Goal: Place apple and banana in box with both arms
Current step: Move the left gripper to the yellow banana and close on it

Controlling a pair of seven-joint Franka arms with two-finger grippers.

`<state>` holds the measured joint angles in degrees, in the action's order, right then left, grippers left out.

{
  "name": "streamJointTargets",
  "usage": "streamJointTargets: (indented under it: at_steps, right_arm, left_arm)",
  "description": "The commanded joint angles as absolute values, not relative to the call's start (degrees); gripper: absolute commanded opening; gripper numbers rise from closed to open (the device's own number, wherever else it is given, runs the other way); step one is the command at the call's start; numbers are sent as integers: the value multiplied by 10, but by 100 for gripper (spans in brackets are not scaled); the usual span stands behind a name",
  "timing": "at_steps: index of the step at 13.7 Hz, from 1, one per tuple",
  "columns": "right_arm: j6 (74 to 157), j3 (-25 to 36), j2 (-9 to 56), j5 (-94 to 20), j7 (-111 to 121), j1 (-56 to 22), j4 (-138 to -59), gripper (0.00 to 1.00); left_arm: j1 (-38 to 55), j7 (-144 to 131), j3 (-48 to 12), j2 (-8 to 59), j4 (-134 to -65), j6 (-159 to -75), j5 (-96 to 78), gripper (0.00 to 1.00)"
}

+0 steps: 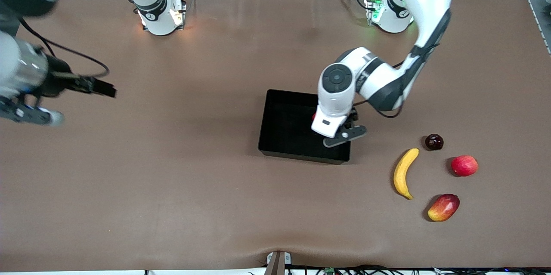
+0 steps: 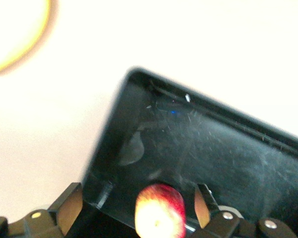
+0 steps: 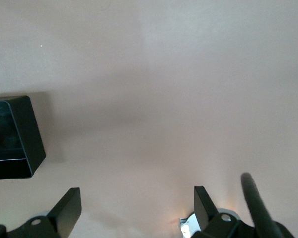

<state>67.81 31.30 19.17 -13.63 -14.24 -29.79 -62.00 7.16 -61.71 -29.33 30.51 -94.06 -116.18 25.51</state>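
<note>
The black box point(image 1: 282, 126) sits mid-table. My left gripper point(image 1: 344, 135) hangs over the box's end toward the left arm, open. In the left wrist view the apple point(image 2: 160, 212), red with a yellow face, is inside the box point(image 2: 213, 148) between the spread fingers point(image 2: 69, 206), touching neither. From the front only a red sliver of the apple point(image 1: 314, 116) shows beside the wrist. The banana point(image 1: 404, 173) lies on the table toward the left arm's end, and its yellow curve point(image 2: 17, 47) shows in the left wrist view. My right gripper point(image 1: 105, 88) moves open over bare table at the right arm's end.
Beside the banana lie a dark plum point(image 1: 434, 142), a pinkish-red round fruit point(image 1: 464, 165) and a red-yellow mango point(image 1: 444, 207). The right wrist view shows a corner of the box point(image 3: 15, 134) off to one side of the right gripper point(image 3: 136, 191).
</note>
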Motion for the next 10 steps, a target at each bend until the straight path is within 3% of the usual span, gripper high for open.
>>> streamJointTargets:
  at_steps: [1, 5, 8, 10]
  right_arm:
    - [685, 308, 129, -98, -142, -301, -674, 100]
    - [725, 309, 89, -63, -142, -300, -742, 100]
    - [797, 309, 28, -52, -100, -300, -832, 100]
    - [801, 313, 20, -49, -85, -297, -846, 100]
  left_arm:
    - [9, -522, -301, 283, -933, -1142, 240, 100]
    - [-79, -333, -299, 290, -948, -1141, 238, 100]
    - [-131, -225, -299, 334, -949, -1171, 245, 100]
    - [-164, -145, -298, 371, -950, -1207, 246, 100]
